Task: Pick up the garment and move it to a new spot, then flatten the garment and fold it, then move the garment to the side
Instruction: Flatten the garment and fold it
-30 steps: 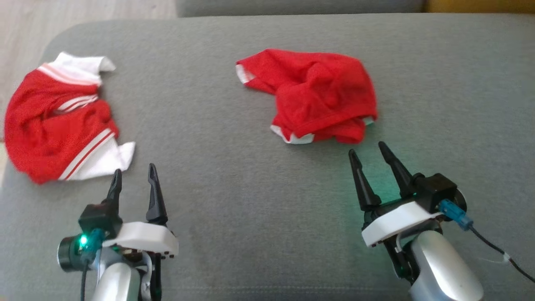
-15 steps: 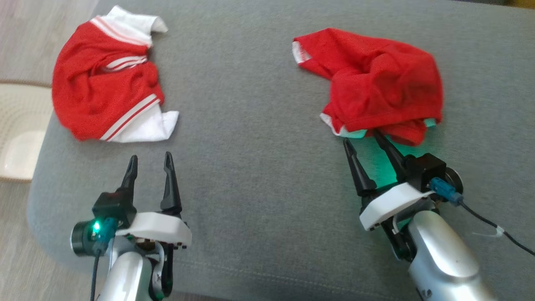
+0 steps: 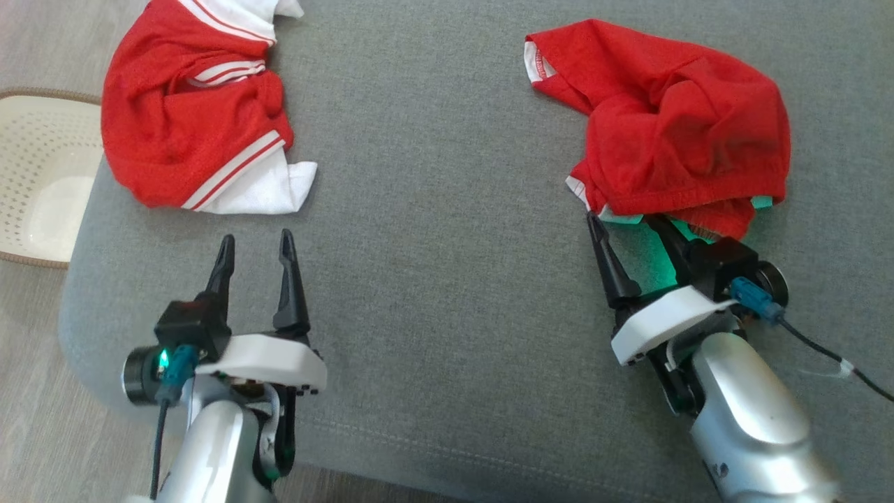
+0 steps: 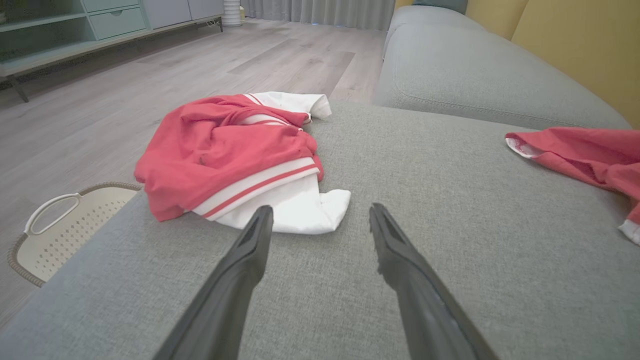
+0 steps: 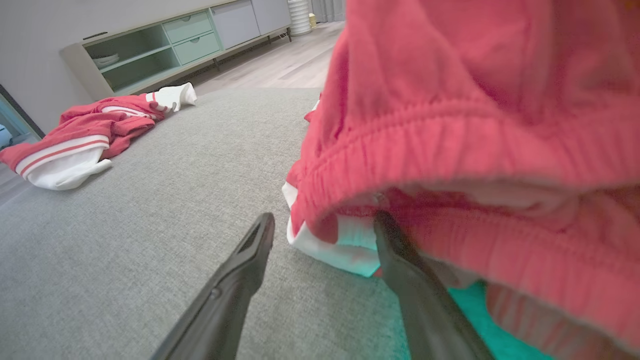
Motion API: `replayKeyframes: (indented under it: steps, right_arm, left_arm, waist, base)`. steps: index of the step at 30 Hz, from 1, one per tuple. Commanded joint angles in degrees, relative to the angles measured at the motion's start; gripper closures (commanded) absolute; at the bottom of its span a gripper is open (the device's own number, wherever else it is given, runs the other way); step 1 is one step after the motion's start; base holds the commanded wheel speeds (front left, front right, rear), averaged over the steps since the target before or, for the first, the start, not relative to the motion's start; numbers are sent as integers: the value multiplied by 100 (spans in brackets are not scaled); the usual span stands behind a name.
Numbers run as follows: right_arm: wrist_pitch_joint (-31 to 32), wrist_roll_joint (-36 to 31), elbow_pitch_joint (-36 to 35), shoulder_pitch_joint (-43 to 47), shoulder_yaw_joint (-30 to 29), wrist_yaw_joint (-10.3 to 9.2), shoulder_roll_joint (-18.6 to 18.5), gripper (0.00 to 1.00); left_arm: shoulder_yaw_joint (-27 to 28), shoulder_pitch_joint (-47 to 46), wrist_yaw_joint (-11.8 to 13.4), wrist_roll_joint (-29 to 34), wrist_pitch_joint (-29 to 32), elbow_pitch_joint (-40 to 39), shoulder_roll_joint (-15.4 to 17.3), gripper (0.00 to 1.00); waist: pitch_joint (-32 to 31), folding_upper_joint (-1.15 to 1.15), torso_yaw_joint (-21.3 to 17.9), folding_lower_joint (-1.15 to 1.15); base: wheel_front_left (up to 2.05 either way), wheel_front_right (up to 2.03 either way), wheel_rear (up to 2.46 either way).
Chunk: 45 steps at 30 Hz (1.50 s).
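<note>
The garment (image 3: 181, 119), a crumpled red jersey with white sleeves and striped trim, lies at the far left of the grey cushion (image 3: 447, 209). My left gripper (image 3: 255, 237) stands open just short of its white sleeve, touching nothing; in the left wrist view the garment (image 4: 220, 150) lies just beyond the left gripper (image 4: 320, 209). My right gripper (image 3: 624, 220) is open at the near hem of a second red garment (image 3: 677, 119). In the right wrist view one fingertip of the right gripper (image 5: 325, 216) sits under that bunched hem (image 5: 475, 100). The jersey (image 5: 75, 135) lies far left there.
A white perforated basket (image 3: 35, 188) sits on the wood floor left of the cushion, also seen as the basket (image 4: 65, 230) in the left wrist view. A second sofa cushion (image 4: 475, 75) lies behind. A low cabinet (image 5: 165, 45) stands across the room.
The head camera has tilted down and shifted. My right gripper has moved forward until its fingertips reach the second red garment's hem. The left gripper stays open near the jersey.
</note>
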Motion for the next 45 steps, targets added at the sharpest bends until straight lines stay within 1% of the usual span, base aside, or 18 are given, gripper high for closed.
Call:
replayKeyframes:
  steps: [1, 2, 3, 4, 5, 6, 7, 14, 17, 20, 23, 27, 32, 33, 36, 40, 42, 45]
  right_arm:
    - [-62, -23, -128, -170, 141, -5, 53, 0]
    - [-62, -25, -130, -192, 151, -5, 56, 0]
    - [-62, -25, -137, -210, 159, -5, 60, 5]
    - [-62, -21, -146, -224, 165, -5, 64, 23]
    - [-62, -5, -178, -234, 166, -5, 72, 53]
    - [-62, 5, -210, -234, 163, -5, 77, 73]
    - [-62, 11, -236, -227, 164, -5, 80, 100]
    - [-62, 180, -507, -131, 103, -5, 89, 100]
    - [-62, 413, -954, -125, 182, -5, 129, 100]
    - [-62, 625, -1252, -301, 287, -5, 150, 100]
    - [-62, 788, -1345, -720, 484, -5, 78, 100]
    - [-62, 940, -1220, -1404, 735, -5, -12, 100]
    - [-62, 1372, -1110, -2340, 1224, -5, 99, 100]
    - [-62, 1555, -1186, -2691, 1307, -5, 157, 100]
    - [-62, 1863, -1347, -3012, 1220, -5, 223, 100]
    - [-62, 2073, -1437, -2971, 1097, -5, 221, 100]
    - [-62, 2149, -1422, -2739, 1051, -5, 89, 100]
    - [-62, 2298, -1338, -2168, 1000, -5, -251, 100]
  left_arm:
    - [153, -171, 47, -11, -35, -185, 65, 0]
    - [134, -188, 51, -12, -35, -184, 65, 0]
    - [116, -200, 58, -15, -35, -183, 65, 0]
    - [101, -208, 65, -18, -35, -182, 65, 0]
    - [89, -216, 73, -21, -35, -181, 65, 0]
    - [80, -222, 76, -24, -35, -175, 65, 0]
    - [75, -226, 78, -25, -35, -169, 65, 0]
    - [100, -227, 80, -6, -35, -127, 65, 0]
    - [109, -192, 55, -6, -35, -96, 65, 0]
    - [111, -109, 39, -12, -35, -40, 65, 0]
    - [61, -41, 25, -45, -35, 14, 65, 0]
    - [-94, -5, -8, -99, -35, 87, 65, 0]
    - [-249, 102, -6, -169, -35, 137, 65, 0]
    - [-269, 157, 2, -181, -35, 150, 65, 0]
    - [-273, 238, 16, -172, -35, 155, 65, 0]
    - [-251, 294, 21, -180, -35, 179, 65, 0]
    - [-273, 312, 8, -176, -35, 167, 65, 0]
    - [-325, 294, -29, -155, -35, 158, 65, 0]
  waist:
    - [22, 0, -11, 0]
    - [36, 0, -16, 0]
    - [46, 0, -21, 0]
    - [57, 0, -27, 0]
    - [64, 0, -32, 0]
    - [67, 0, -36, 0]
    - [70, 0, -42, 0]
    - [22, 0, -100, 0]
    - [-140, 0, -165, 0]
    - [-323, 0, -241, 0]
    - [-477, 0, -261, 0]
    - [-637, 0, -121, 0]
    - [-772, 0, 120, 0]
    - [-803, 0, 170, 0]
    - [-838, 0, 166, 0]
    - [-870, 0, 38, 0]
    - [-883, 0, -99, 0]
    - [-891, 0, -333, 0]
  base:
    - [0, 0, 0]
    - [0, 0, 0]
    - [0, 0, 0]
    - [0, 0, 0]
    - [0, 0, 0]
    - [0, 0, 0]
    - [0, 0, 0]
    - [0, 0, 0]
    - [0, 0, 0]
    - [0, 0, 0]
    - [0, 0, 0]
    - [0, 0, 0]
    - [0, 0, 0]
    - [0, 0, 0]
    - [0, 0, 0]
    - [0, 0, 0]
    - [0, 0, 0]
    - [0, 0, 0]
